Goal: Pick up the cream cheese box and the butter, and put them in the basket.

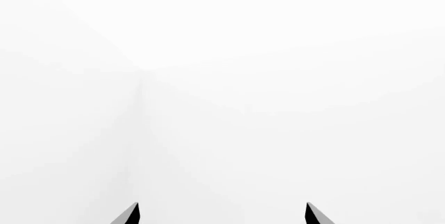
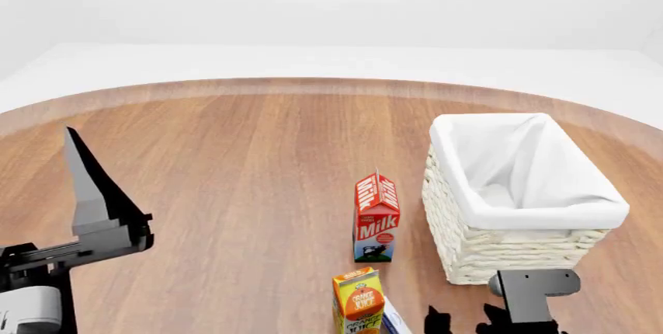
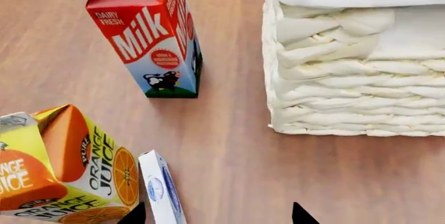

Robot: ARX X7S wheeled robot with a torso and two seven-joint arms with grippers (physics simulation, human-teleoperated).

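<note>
The cream cheese box (image 3: 161, 190), a small flat white box with blue markings, stands on edge against the orange juice carton (image 3: 62, 166). It also shows as a sliver in the head view (image 2: 393, 320). My right gripper (image 3: 218, 216) is open, low over the table, and the box sits just inside its one fingertip (image 3: 135, 215). In the head view that gripper (image 2: 461, 322) is at the bottom edge, in front of the basket (image 2: 487, 248). My left gripper (image 1: 222, 214) is open and empty, raised at the left (image 2: 83, 171), facing only white. The butter is out of view.
A red-and-white milk carton (image 2: 375, 217) stands upright left of the basket, also in the right wrist view (image 3: 149, 36). The orange juice carton (image 2: 359, 299) is in front of it. The basket wall (image 3: 347, 78) is close to the right gripper. The wooden table (image 2: 238, 179) is round-edged.
</note>
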